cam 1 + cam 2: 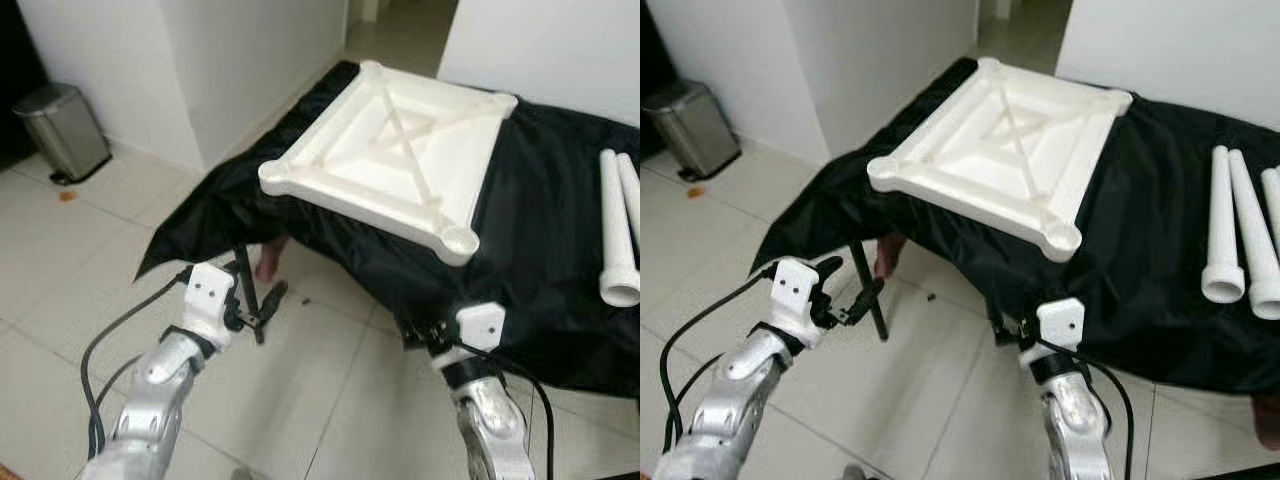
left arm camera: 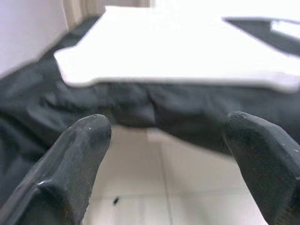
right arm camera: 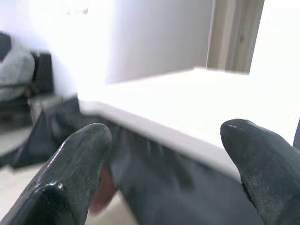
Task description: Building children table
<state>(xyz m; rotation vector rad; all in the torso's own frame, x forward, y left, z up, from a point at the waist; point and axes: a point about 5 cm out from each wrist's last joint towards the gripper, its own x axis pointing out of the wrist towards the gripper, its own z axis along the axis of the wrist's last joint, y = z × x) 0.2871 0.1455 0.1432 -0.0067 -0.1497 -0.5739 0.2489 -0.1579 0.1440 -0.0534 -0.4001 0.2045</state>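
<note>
The white tabletop (image 1: 395,150) lies upside down on a surface draped in black cloth (image 1: 540,230), its cross-ribbed underside up, ahead of and below both my grippers (neither touches it). My left gripper (image 1: 258,296) hangs over the tiled floor (image 1: 320,380) short of the tabletop's near-left corner, fingers wide and empty; my right gripper (image 1: 1005,325) moves in free air short of the near-right corner, also wide. White table legs (image 1: 1240,235) lie on the cloth to my right, well apart from the tabletop.

Head cams down, wrist cams toward tabletop (image 1: 400,150).
</note>
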